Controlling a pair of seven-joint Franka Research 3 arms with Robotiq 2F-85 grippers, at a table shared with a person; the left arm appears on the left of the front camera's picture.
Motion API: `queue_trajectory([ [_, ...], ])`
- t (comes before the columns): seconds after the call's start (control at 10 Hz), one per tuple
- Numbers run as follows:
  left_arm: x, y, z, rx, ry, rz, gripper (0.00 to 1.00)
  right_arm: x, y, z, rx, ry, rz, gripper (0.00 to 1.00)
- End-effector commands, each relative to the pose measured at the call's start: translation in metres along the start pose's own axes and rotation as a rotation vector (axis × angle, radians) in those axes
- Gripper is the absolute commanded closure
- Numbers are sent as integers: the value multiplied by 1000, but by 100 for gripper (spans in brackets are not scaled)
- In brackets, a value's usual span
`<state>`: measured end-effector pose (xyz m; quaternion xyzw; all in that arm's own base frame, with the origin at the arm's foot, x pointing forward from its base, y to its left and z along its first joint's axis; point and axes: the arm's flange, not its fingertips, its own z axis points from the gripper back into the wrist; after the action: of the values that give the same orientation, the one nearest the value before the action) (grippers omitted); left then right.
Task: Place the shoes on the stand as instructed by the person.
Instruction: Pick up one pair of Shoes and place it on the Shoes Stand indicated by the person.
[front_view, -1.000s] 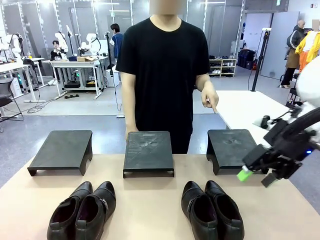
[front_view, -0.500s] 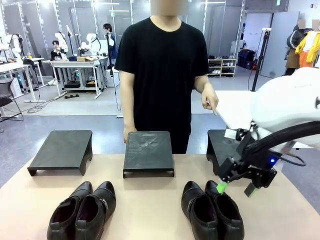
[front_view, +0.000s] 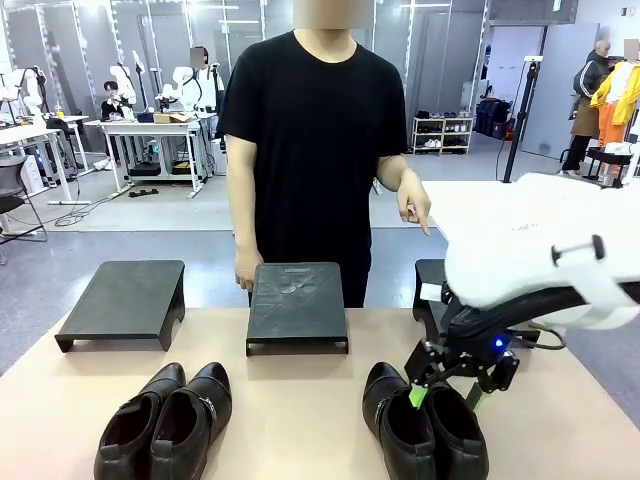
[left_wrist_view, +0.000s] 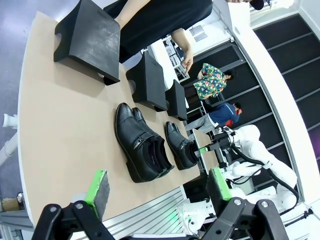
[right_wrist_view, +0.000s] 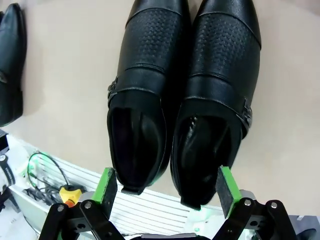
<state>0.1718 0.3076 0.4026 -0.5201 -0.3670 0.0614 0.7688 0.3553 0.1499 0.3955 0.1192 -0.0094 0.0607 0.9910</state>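
Observation:
Two pairs of black shoes sit near the table's front edge: a strapped, buckled pair (front_view: 165, 420) on the left and a second pair (front_view: 425, 425) on the right. My right gripper (front_view: 447, 392) hangs open just above the right pair, its green pads (right_wrist_view: 107, 185) straddling the heels of both shoes (right_wrist_view: 182, 100). The person (front_view: 315, 140) stands behind the table, one hand (front_view: 416, 208) pointing down toward the right stand (front_view: 428, 285). My left gripper (left_wrist_view: 158, 185) is open and holds nothing, well back from the buckled pair (left_wrist_view: 142, 147) and the other pair (left_wrist_view: 181, 147).
Three black stands line the far side of the table: left (front_view: 125, 300), middle (front_view: 297, 305) and right, the last partly hidden by my right arm (front_view: 540, 265). Bare tabletop (front_view: 290, 410) lies between the two pairs. One shoe of the left pair (right_wrist_view: 10, 65) borders the right wrist view.
My right arm has swung in from the right and come down over the right pair, still open. The person has shifted slightly to the left and keeps pointing.

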Motion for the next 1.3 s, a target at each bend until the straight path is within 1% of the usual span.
queue_trajectory([
  [0.0,4,1,3,-18,-14,-21,0,-44,-1,-47,-68,-26,-40,0],
  [0.2,4,1,3,-18,-14,-21,0,-47,1,-66,-105,-38,-37,0],
  [0.7,4,1,3,-18,-14,-21,0,-48,-1,-101,-171,-23,-54,0],
  [0.8,4,1,3,-18,-14,-21,0,-49,-1,-106,-186,-21,-50,26],
  [0.9,4,1,3,-18,-14,-21,0,-50,-1,-108,-192,-31,-47,58],
  [1.0,4,1,3,-18,-14,-21,0,-50,-1,-106,-193,-38,-50,84],
  [1.1,4,1,3,-18,-14,-21,0,-51,-1,-105,-200,-44,-51,100],
  [1.2,4,1,3,-18,-14,-21,0,-52,-1,-103,-203,-47,-47,100],
])
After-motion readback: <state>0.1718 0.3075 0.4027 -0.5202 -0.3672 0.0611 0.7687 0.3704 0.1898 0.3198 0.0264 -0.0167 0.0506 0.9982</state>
